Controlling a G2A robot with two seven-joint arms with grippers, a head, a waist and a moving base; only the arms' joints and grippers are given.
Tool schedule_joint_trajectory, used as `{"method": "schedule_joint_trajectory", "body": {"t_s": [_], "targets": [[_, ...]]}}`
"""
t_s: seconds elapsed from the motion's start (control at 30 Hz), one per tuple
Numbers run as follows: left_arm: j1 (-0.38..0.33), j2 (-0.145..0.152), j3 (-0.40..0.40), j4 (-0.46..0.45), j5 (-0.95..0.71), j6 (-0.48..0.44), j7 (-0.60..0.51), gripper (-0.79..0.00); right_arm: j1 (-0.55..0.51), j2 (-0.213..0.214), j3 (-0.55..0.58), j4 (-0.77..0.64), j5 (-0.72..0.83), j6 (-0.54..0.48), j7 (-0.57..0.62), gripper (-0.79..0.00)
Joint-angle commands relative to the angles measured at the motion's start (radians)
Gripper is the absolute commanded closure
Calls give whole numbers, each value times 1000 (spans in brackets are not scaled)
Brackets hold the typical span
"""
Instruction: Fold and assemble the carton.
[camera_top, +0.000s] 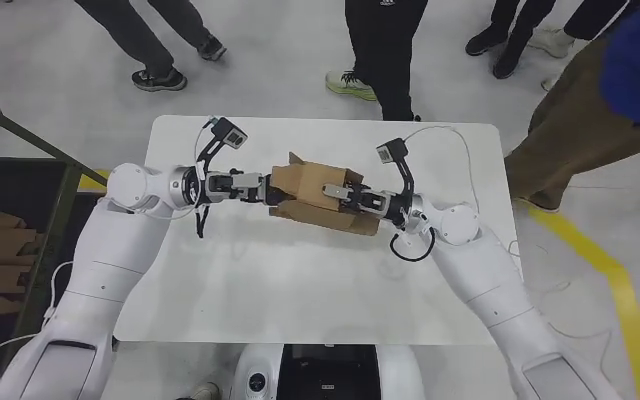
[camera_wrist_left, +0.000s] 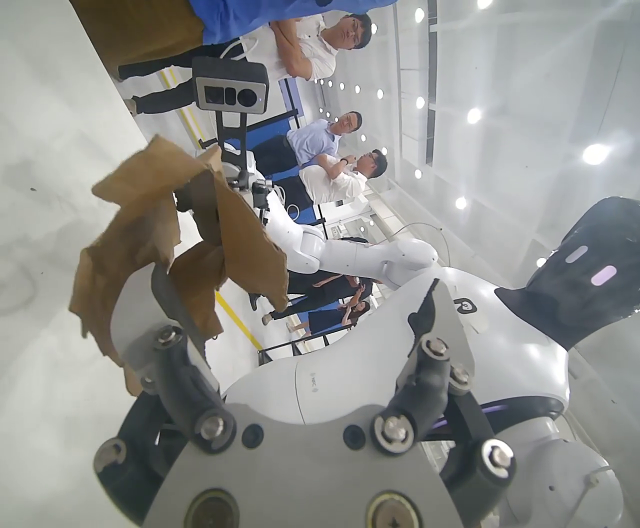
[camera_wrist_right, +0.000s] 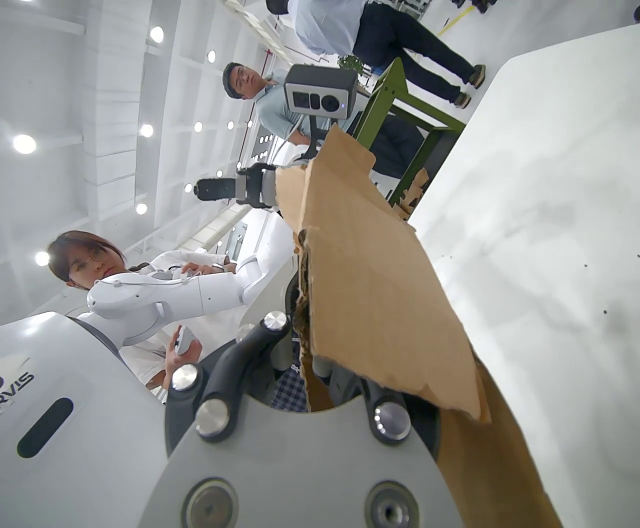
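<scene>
The brown carton (camera_top: 318, 195) is held partly folded in the air above the middle of the white table (camera_top: 300, 290), its flaps sticking out at angles. At its left end is my left gripper (camera_top: 266, 190). In the left wrist view that gripper (camera_wrist_left: 292, 287) is open wide, one finger (camera_wrist_left: 145, 300) lying against a carton (camera_wrist_left: 150, 235) wall and the other finger (camera_wrist_left: 440, 315) well clear of it. At the carton's right end, my right gripper (camera_top: 352, 198) is shut on a cardboard panel (camera_wrist_right: 370, 285). The panel's edge runs between the fingers of that gripper (camera_wrist_right: 310, 345), and one finger is hidden under the flap.
A green metal rack (camera_top: 40, 160) with spare cardboard (camera_top: 12, 250) stands off the table's left edge. A thin cable (camera_top: 455, 135) loops over the table by the right arm. People's feet (camera_top: 160, 75) stand beyond the far edge. The table's near half is bare.
</scene>
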Motion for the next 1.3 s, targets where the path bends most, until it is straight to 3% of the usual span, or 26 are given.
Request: {"method": "schedule_joint_trajectory", "body": {"t_s": [0.0, 0.67, 1.27], "targets": [[2, -1, 4, 1, 4, 3, -1, -785, -2, -1, 1, -1, -1, -1, -8, 0], [0, -15, 46, -12, 6, 18, -11, -785, -15, -13, 2, 0, -55, -10, -163, 0], [-5, -25, 72, -11, -15, 52, -38, -785, -33, -21, -10, -42, -82, 1, -196, 0]]}}
